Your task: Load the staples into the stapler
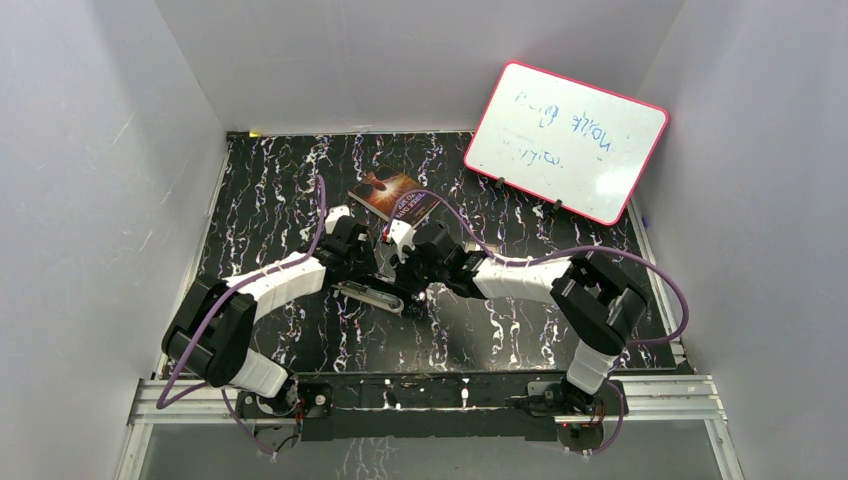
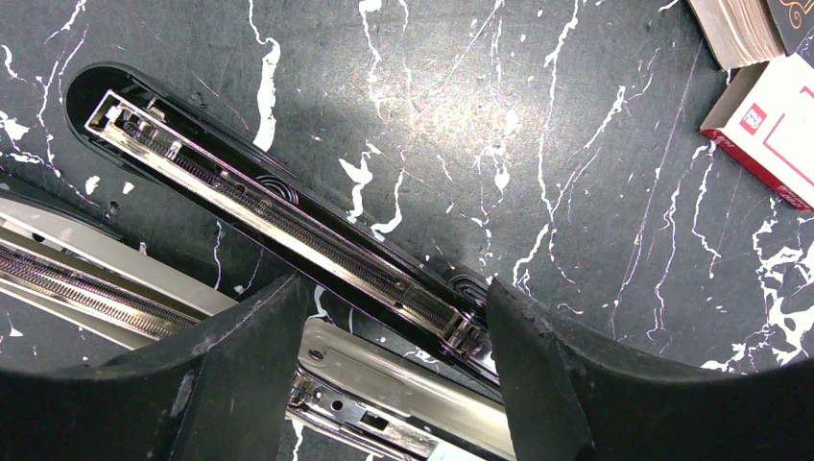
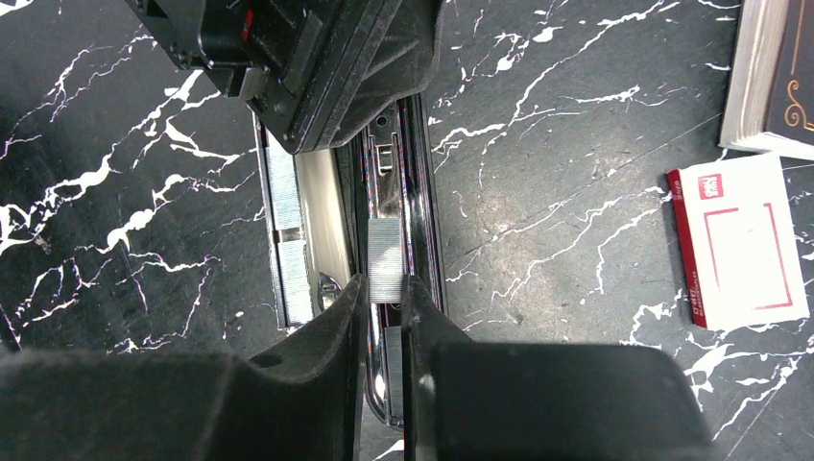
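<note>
The stapler (image 1: 372, 296) lies opened at the table's middle. Its black lid (image 2: 269, 206), with a chrome channel, is folded away from the silver rail (image 2: 403, 375). My left gripper (image 2: 394, 317) stands open astride the stapler's middle, the lid running on past its right finger (image 2: 557, 384). My right gripper (image 3: 386, 288) is shut on a short strip of staples (image 3: 386, 254), held just over the chrome channel (image 3: 422, 192). More staples (image 3: 288, 240) lie in the silver rail beside it. The white-and-red staple box (image 3: 744, 240) lies on the table to the right.
A paperback book (image 1: 395, 195) lies just behind the two grippers, next to the staple box (image 2: 768, 125). A pink-framed whiteboard (image 1: 565, 140) leans at the back right. White walls close in the black marbled table (image 1: 500, 340) on three sides.
</note>
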Tool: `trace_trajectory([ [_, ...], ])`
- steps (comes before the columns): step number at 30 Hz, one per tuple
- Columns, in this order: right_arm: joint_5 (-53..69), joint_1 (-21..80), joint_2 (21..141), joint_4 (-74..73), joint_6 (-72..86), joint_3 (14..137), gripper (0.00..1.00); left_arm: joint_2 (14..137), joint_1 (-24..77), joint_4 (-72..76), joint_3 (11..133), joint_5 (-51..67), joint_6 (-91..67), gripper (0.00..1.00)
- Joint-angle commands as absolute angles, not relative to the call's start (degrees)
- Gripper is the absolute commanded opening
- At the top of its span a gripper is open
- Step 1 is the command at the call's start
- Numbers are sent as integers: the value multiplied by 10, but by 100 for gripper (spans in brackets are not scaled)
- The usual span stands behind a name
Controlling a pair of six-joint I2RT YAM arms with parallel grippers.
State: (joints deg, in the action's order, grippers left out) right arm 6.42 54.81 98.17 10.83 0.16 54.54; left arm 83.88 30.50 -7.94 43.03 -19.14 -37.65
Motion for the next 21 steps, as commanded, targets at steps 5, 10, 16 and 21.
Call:
trace_trajectory([
  [5,73,547,995,105,9,575,0,825,307,-113,435,-207,-368,67],
  [10,73,547,995,100,10,577,0,824,308,-115,434,-208,-369,67],
  [16,69,547,990,102,10,577,0,824,308,-114,434,-208,-368,67],
  [21,71,547,967,136,9,561,0,824,307,-114,435,-208,-369,67],
])
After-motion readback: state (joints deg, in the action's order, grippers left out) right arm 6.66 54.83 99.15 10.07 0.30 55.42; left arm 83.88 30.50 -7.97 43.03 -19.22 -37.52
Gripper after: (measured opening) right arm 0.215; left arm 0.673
